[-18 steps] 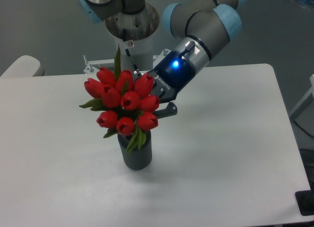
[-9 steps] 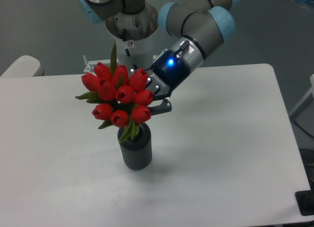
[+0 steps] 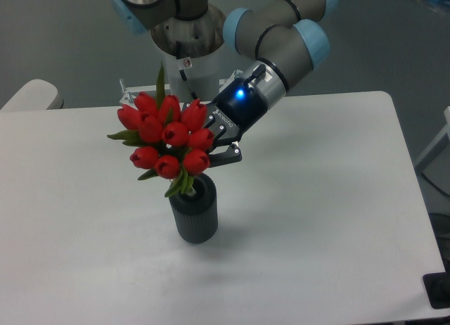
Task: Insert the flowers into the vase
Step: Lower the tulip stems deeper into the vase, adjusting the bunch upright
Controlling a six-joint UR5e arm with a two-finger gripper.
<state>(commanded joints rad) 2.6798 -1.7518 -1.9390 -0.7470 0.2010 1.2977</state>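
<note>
The fingers (image 3: 211,150) are gripping the flowers (image 3: 165,138) closed from behind, tilting the bunch so its lowest leaves are meeting the vase (image 3: 193,214) mouth on the desk (image 3: 337,198).

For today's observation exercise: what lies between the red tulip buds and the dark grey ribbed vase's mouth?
Only the flowers' own green leaves and stems, hanging over the vase; camera view.

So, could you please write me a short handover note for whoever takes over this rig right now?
Gripper: shut on the flowers, holding the bunch tilted just above the vase.
Vase: upright on the white table, mouth partly visible.
Flowers: lowest leaves hang at the vase's mouth; whether any stems are inside cannot be seen.
Done: bunch picked up and brought over the vase.
Left: lower the stems fully in, release, withdraw.
</note>
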